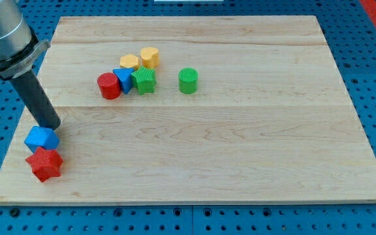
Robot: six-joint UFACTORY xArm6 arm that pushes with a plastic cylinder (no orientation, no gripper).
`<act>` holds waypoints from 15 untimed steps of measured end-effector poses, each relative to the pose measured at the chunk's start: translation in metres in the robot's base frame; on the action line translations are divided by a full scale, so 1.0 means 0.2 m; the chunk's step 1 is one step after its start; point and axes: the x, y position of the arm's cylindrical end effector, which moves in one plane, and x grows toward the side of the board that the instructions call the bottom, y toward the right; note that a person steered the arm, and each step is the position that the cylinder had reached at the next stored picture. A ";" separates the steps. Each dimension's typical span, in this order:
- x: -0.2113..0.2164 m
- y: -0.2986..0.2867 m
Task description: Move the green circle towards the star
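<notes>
The green circle (188, 80) stands alone on the wooden board (240, 150), about midway between left and right in the upper half. A green star (145, 81) lies a short way to its left, in a cluster of blocks. A red star (44, 163) lies at the board's lower left corner, touching a blue block (42, 138) just above it. My tip (51, 126) rests at the upper right edge of that blue block, far to the left of and below the green circle.
The cluster beside the green star holds a red cylinder (109, 85), a blue block (124, 79) and two yellow blocks (129, 62) (149, 57). The board's left edge is close to my tip.
</notes>
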 end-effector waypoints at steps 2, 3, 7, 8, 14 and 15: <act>-0.01 0.29; -0.05 0.83; -0.66 1.06; -0.54 1.23; -0.11 0.93; -0.11 0.71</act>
